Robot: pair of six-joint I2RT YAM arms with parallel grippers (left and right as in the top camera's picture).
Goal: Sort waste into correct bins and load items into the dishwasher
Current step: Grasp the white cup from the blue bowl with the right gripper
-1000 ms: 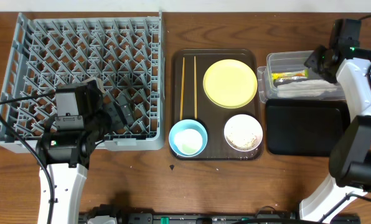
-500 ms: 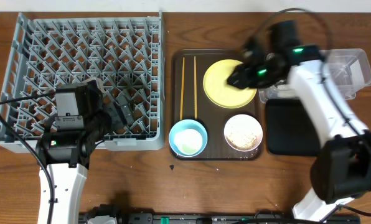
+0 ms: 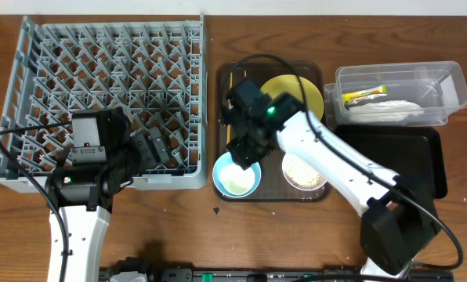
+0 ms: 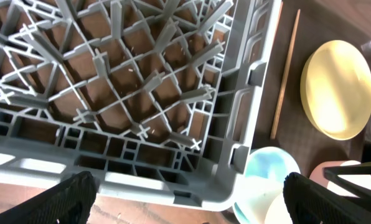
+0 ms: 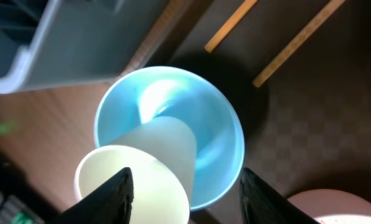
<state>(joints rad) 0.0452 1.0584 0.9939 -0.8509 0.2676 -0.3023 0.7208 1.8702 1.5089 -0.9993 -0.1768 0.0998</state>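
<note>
My right gripper is half open and closing on the tilted white cup in the light-blue bowl. The bowl sits on the front left of the brown serving tray. The chopsticks lie beside it. The yellow plate and the white bowl with rice are partly hidden by my right arm. My left gripper is open and empty over the front right corner of the grey dish rack.
The clear tub at the back right holds the green-and-yellow wrapper and the white tissue. The black tray lies in front of it. A small dark speck lies on the wooden table.
My right arm has swung from the clear tub at the far right, across the yellow plate, to above the light-blue bowl. The left arm has not moved.
</note>
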